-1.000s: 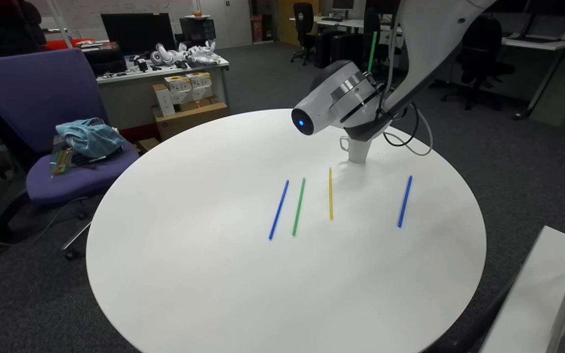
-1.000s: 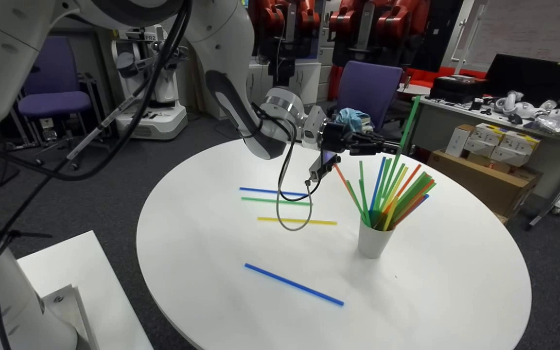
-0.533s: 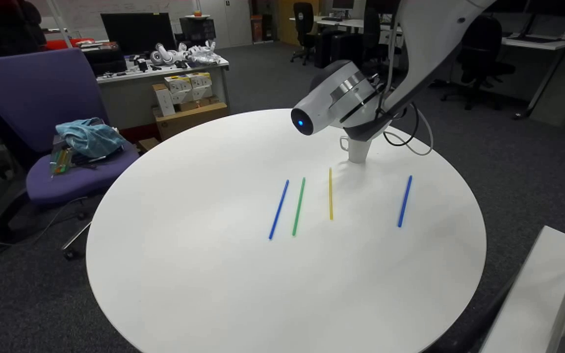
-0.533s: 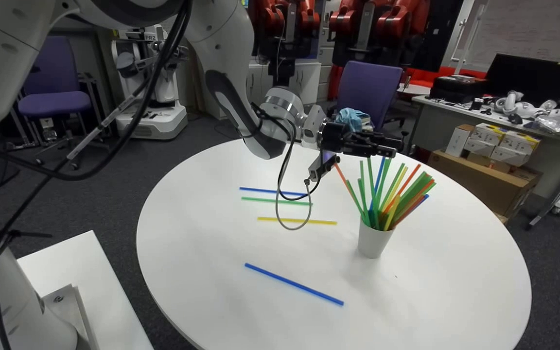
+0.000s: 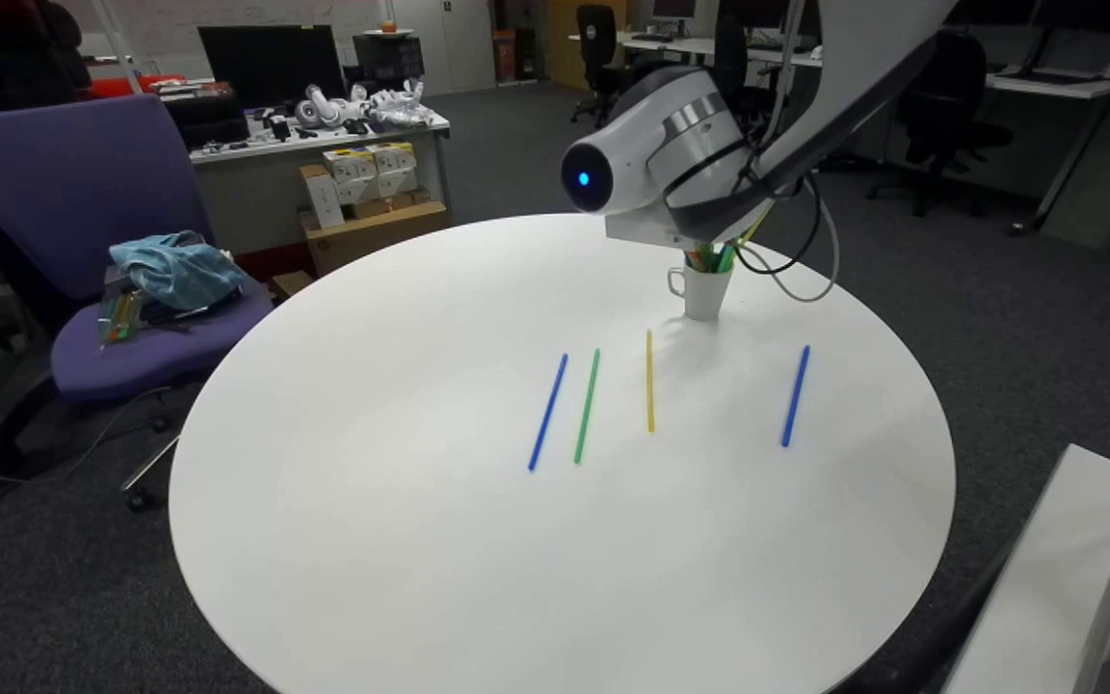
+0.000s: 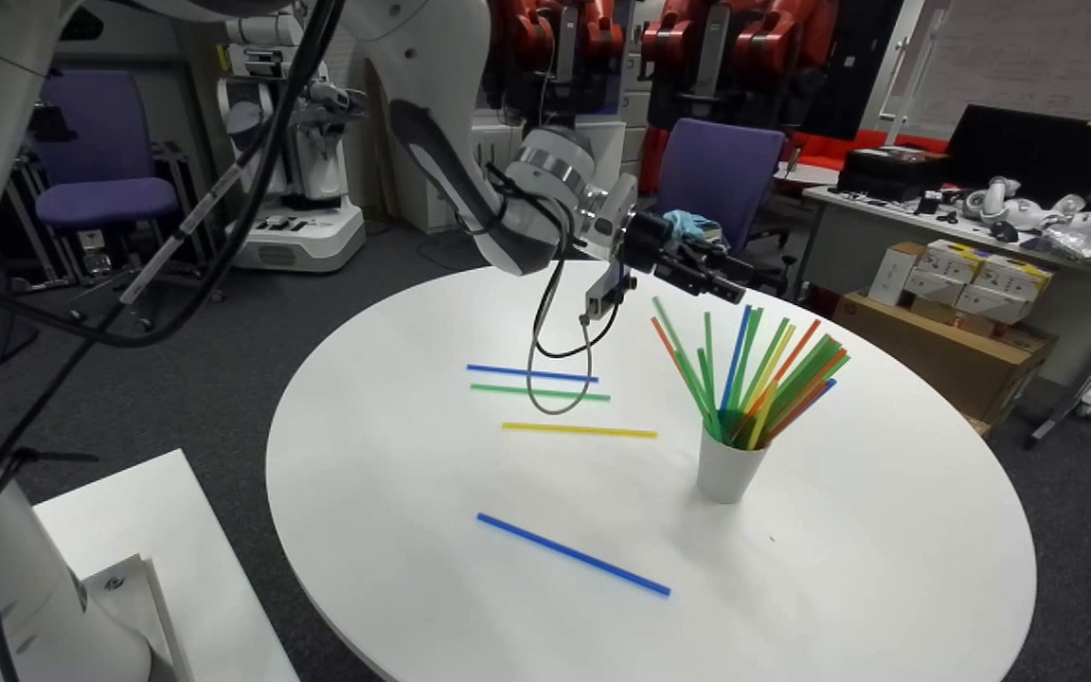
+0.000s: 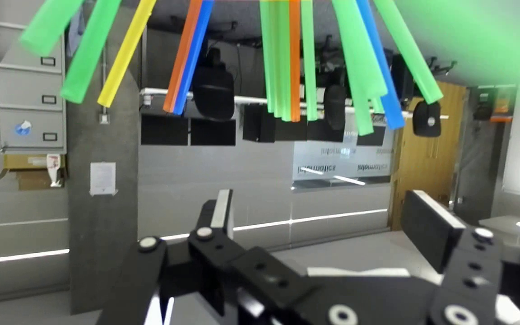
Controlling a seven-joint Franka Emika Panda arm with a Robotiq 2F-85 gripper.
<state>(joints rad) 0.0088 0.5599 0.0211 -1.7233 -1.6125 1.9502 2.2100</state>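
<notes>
Straws (image 6: 765, 407) fan out of a white mug (image 6: 726, 474); near them the claw (image 7: 326, 215) gapes wide

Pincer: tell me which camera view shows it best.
The wrist view: there the pincer is close and large, jaws apart with nothing between them. An exterior view shows it small and side-on, near the bunched straws; in an exterior view the robot arm hides it.

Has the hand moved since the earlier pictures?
Yes: in an exterior view, the hand has shifted away from the large cardboard box, toward that picture's left edge.
</notes>
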